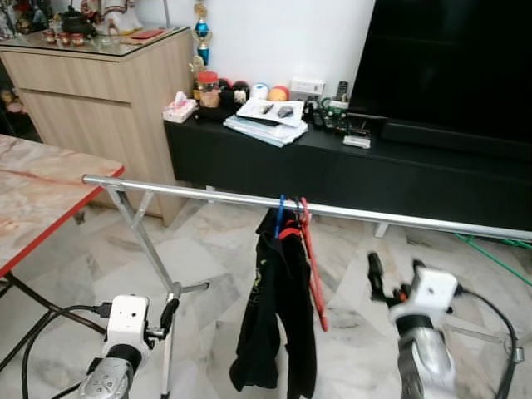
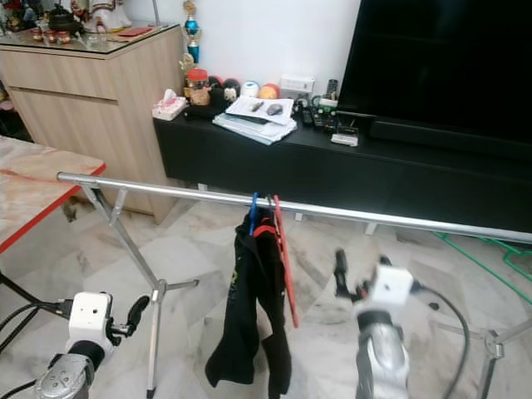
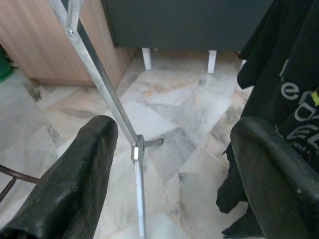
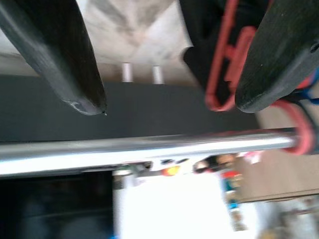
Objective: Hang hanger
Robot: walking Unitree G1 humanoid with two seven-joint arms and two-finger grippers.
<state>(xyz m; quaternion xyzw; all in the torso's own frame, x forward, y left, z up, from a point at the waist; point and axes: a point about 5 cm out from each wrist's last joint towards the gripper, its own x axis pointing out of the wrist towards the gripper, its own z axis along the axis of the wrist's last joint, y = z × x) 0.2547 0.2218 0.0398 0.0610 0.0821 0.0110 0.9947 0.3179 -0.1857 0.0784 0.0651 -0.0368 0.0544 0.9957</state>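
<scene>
Marble floor (image 1: 208, 249) under steel rail (image 1: 208, 195) with red hanger (image 1: 312, 258); both tools (image 3: 169, 164) (image 4: 169, 74) spread, empty.

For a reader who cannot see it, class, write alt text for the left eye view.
A red hanger and a blue one carrying a black garment hang on a silver rail over marble floor. The right tool is raised beside the red hanger, the left tool low by the rack leg; a black TV bench stands behind.

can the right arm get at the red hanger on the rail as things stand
Probably yes. The right pincer is open beside the red hanger, which hangs on the metal rail next to the black garment, with only bare floor between them.
</scene>
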